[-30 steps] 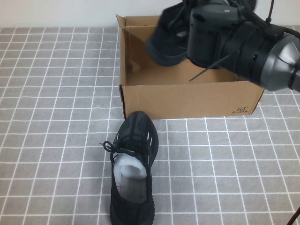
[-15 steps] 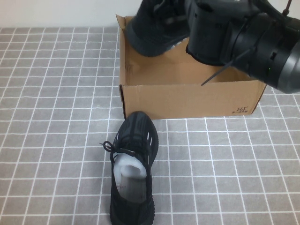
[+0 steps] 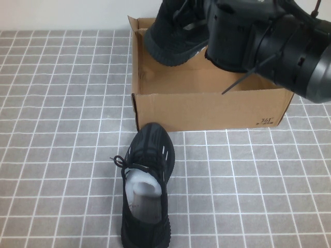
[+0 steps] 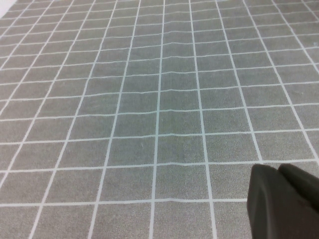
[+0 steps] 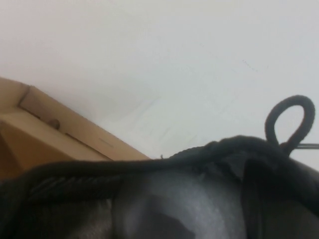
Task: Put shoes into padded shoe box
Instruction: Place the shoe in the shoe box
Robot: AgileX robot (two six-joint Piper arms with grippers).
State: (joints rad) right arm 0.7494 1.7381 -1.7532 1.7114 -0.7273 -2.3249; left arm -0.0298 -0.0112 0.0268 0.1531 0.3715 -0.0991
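Reading "361" on shoe box (image 3: pixel 207 111), right hand (image 3: pixel 199 23), left hand (image 4: pixel 284 201)

I count two shoes: one (image 3: pixel 146 188) on the table, one (image 3: pixel 173 32) held over the box. One box (image 3: pixel 207 111). Two grippers: right gripper (image 3: pixel 207 23) at the box, left gripper (image 4: pixel 284 206) over bare cloth.

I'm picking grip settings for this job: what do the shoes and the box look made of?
The shoe on the table looks like matte black knit fabric, ribbed at the toe, with white paper stuffing. The held shoe, over the box in the right gripper, shows a ridged, rubber-like sole. The box looks like plain brown corrugated cardboard. The left gripper hangs above the tablecloth.
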